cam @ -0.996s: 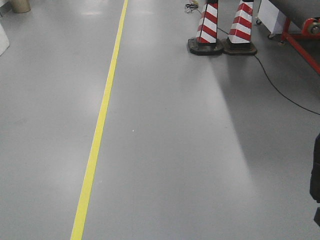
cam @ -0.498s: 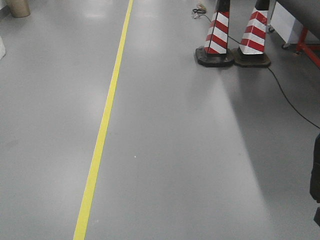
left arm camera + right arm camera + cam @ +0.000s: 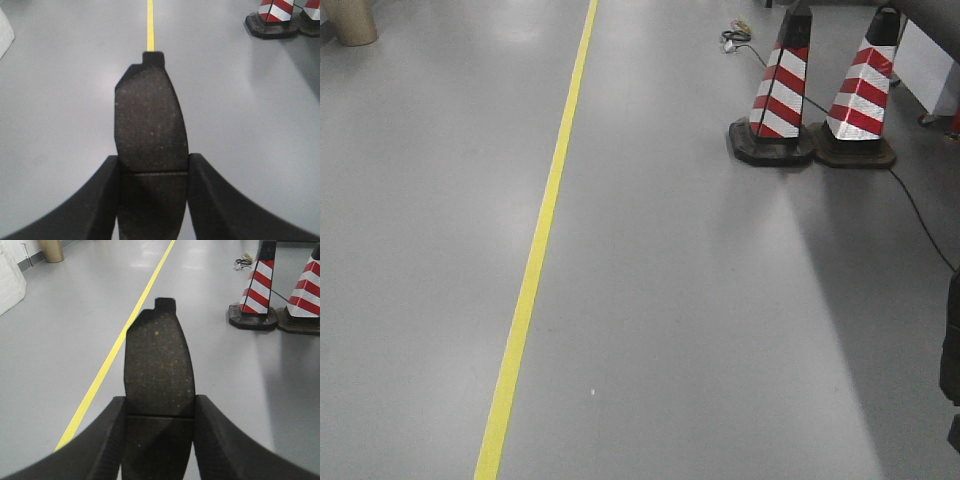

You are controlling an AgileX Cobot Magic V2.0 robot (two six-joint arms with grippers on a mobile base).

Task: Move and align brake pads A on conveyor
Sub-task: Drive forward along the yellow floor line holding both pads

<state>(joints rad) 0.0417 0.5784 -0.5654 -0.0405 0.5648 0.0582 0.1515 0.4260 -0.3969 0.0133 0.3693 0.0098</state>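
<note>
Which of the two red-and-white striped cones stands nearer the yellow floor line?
The left-hand striped cone in the front view; the other cone stands beyond it, farther from the yellow floor line.

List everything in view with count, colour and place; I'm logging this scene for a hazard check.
Brake pads: two, dark grey, one clamped in each gripper.
Traffic cones: two, red-white striped, black bases, side by side at far right.
Floor line: one, yellow, running lengthwise left of centre.
Cable: one, black, on the floor by the cones.
Cylinder: one, tan, far left.
Floor: grey, glossy.
Left gripper: one, black, shut on a pad.
Right gripper: one, black, shut on a pad.
</note>
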